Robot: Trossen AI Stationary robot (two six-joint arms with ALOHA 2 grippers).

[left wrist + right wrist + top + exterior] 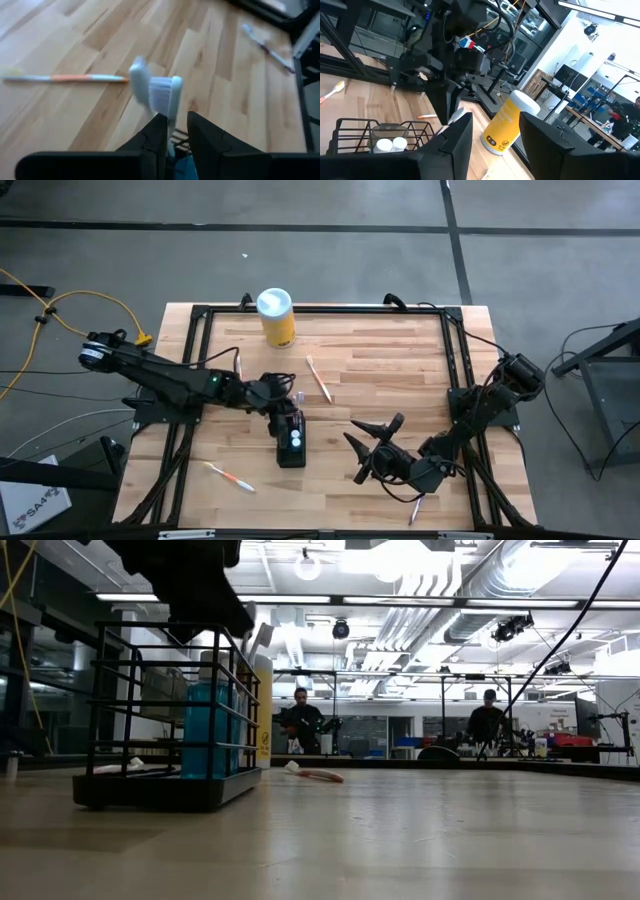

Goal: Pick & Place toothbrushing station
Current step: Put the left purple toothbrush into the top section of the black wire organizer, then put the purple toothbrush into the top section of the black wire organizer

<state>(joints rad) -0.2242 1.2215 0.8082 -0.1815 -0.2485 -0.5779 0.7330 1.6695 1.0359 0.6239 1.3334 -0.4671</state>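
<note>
Wood table (380,370) carries the station (291,442), a black wire rack left of centre. It is judged light, stiff, best gripped by a top rail. A toothbrush (167,97) sits between the left gripper's (283,408) narrowly parted fingers above it; the right gripper (368,448) waits wide.

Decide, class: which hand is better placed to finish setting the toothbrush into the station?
Left. The left hand is right over the toothbrushing station with a toothbrush between its fingers; the right hand sits apart, empty.
</note>
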